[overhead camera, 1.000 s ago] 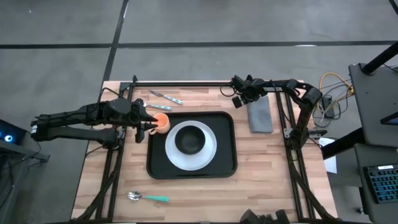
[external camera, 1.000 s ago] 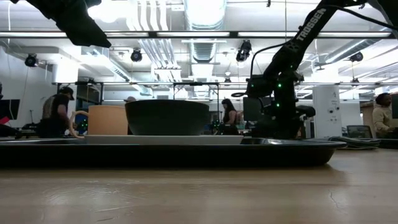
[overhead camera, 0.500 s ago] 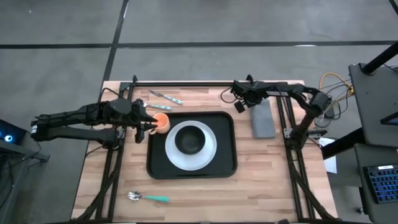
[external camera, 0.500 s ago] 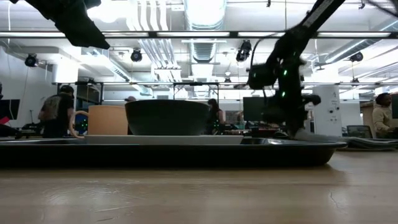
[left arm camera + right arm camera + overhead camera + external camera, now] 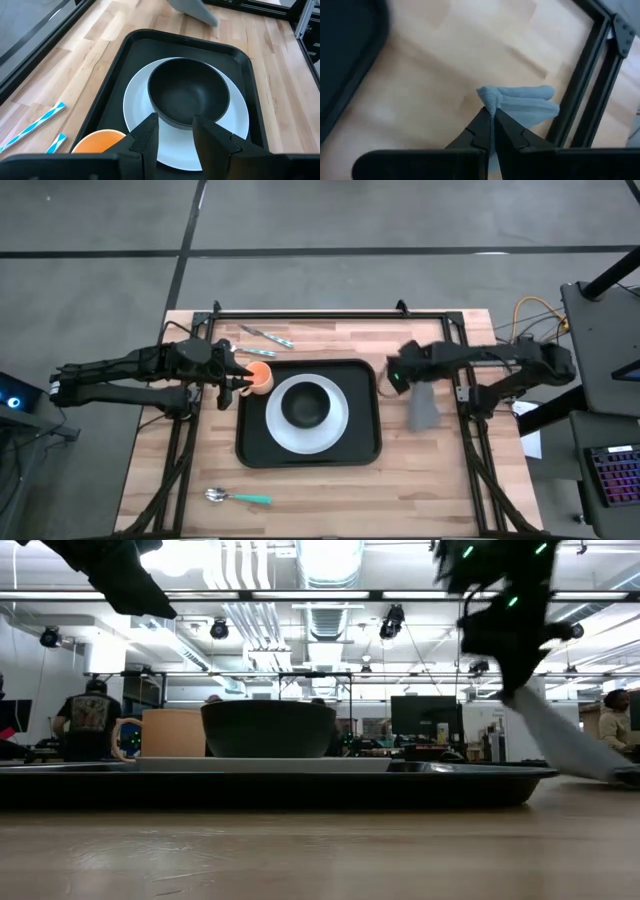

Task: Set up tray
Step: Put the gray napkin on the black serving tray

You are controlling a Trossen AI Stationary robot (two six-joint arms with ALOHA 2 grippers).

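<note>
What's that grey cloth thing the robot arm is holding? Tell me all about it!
It is a grey folded napkin, soft cloth by its look. The right gripper is shut on one edge, so that end is lifted and the rest slopes down to the wooden table, right of the black tray, apart from it.

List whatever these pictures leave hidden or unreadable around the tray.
- Grey folded napkin: low view, cut off by the picture's right edge.
- Large black rectangular tray: left wrist view, near end hidden behind that hand's fingers.
- Teal-handled spoon: high view, too small for detail.
</note>
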